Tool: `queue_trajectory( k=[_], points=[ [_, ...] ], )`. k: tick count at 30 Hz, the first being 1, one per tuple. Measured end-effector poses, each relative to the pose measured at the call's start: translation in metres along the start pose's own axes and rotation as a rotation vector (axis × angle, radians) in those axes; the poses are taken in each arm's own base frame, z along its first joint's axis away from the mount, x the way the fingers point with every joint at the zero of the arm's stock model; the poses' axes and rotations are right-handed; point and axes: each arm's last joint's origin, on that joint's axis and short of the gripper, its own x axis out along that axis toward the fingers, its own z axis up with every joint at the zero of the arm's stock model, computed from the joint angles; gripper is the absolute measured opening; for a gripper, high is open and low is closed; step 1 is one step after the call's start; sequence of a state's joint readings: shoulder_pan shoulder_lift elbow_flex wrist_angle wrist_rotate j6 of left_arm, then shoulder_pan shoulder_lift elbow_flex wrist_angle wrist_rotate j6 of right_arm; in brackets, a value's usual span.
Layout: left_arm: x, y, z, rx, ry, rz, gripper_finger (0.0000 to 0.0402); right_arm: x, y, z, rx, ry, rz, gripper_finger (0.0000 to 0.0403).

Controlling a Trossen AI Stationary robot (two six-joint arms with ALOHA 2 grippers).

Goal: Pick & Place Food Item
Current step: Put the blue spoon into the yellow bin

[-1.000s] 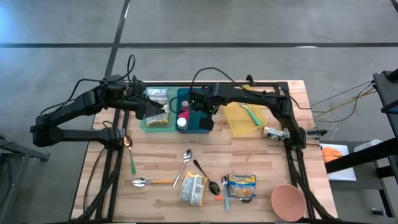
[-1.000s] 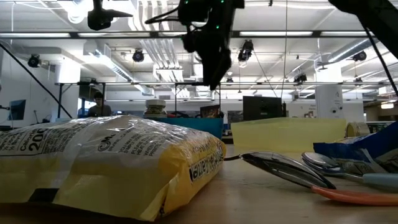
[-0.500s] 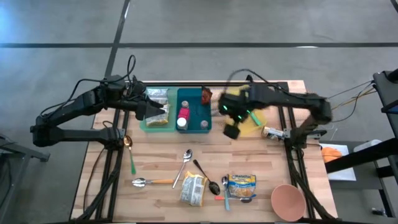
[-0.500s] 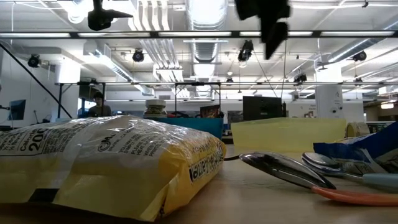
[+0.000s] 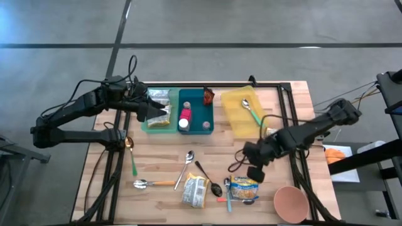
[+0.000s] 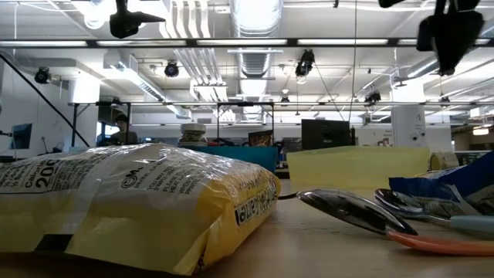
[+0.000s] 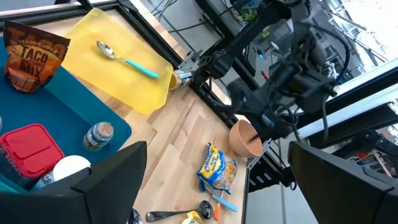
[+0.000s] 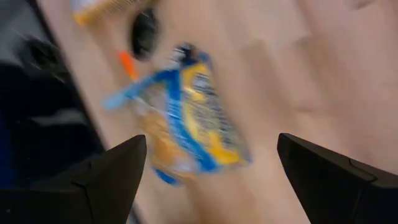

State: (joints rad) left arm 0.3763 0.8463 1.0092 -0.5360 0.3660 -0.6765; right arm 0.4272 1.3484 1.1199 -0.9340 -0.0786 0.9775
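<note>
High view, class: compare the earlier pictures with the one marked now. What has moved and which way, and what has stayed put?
The right tool swung away from the teal tray, across the yellow tray, toward the table's front, and now hangs open and empty just above the blue-and-yellow food packet. Nothing was grasped or released. The left tool stayed over the green tray, and the table items did not move.

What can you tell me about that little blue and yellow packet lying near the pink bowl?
The blue and yellow packet is a small, flat pouch of shiny, plastic-looking film with printed lettering too small to read. It lies flat on the wooden table, close to the pink bowl. A spoon with a light blue handle lies against its edge. The right pincer hangs open just above it, not touching.
</note>
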Motion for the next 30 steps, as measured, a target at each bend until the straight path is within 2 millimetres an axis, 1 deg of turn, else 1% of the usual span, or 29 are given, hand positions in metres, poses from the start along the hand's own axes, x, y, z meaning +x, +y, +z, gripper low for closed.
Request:
queue_trajectory(
  k=[2, 5, 8, 11, 14, 17, 20, 23, 26, 30],
  points=[
    [0.000, 0.000, 0.000, 0.000, 0.000, 0.000, 0.0397, 0.011, 0.005, -0.003, 0.080, -0.042, 0.063, 0.0360],
    [0.000, 0.000, 0.000, 0.000, 0.000, 0.000, 0.0397, 0.028, 0.013, 0.002, 0.146, -0.081, 0.120, 0.0360],
    [0.000, 0.000, 0.000, -0.001, 0.000, 0.000, 0.0397, 0.048, 0.019, 0.007, 0.164, -0.059, 0.079, 0.0360],
    [0.000, 0.000, 0.000, -0.010, 0.001, 0.000, 0.0397, 0.060, 0.035, 0.018, 0.174, -0.039, 0.073, 0.0360],
    [0.000, 0.001, -0.001, -0.030, 0.010, 0.007, 0.0397, 0.071, 0.055, 0.029, 0.235, 0.024, 0.102, 0.0360],
    [0.000, 0.002, -0.003, -0.042, 0.030, 0.024, 0.0397, 0.085, 0.074, 0.034, 0.296, 0.093, 0.100, 0.0360],
    [0.000, 0.004, -0.005, -0.052, 0.052, 0.042, 0.0397, 0.097, 0.092, 0.035, 0.297, 0.126, 0.105, 0.0360],
    [0.000, 0.006, -0.007, -0.049, 0.071, 0.056, 0.0397, 0.108, 0.105, 0.032, 0.311, 0.153, 0.104, 0.0360],
    [0.000, 0.007, -0.009, -0.050, 0.091, 0.063, 0.0397, 0.118, 0.112, 0.029, 0.355, 0.170, 0.089, 0.0360],
    [0.000, 0.007, -0.009, -0.051, 0.096, 0.061, 0.0397, 0.134, 0.115, 0.021, 0.456, 0.193, 0.042, 0.0360]
  ],
)
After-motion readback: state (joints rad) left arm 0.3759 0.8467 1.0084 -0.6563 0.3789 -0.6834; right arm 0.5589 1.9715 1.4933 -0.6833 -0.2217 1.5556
